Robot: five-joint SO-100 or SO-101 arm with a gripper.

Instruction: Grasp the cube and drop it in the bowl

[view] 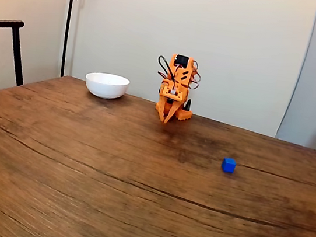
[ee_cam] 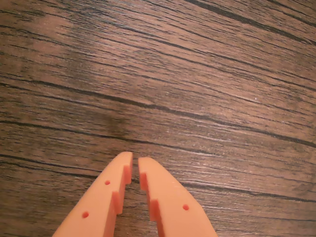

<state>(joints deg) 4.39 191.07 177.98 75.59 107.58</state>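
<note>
The orange arm (view: 175, 91) sits folded, gripper (ee_cam: 135, 160) pointing down at the table (view: 80, 166). Its jaws are nearly closed, empty. The cube (view: 228, 165) lies well apart from the bowl (view: 106, 85).

In the fixed view the bowl (view: 107, 85) sits on the table (view: 80, 172) left of the arm (view: 176, 91) — the cube (view: 228, 165) lies nearer, right.

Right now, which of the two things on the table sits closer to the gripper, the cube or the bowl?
The white bowl: in the fixed view it sits just left of the folded arm's gripper, while the blue cube lies farther off to the right and nearer the camera.
</note>
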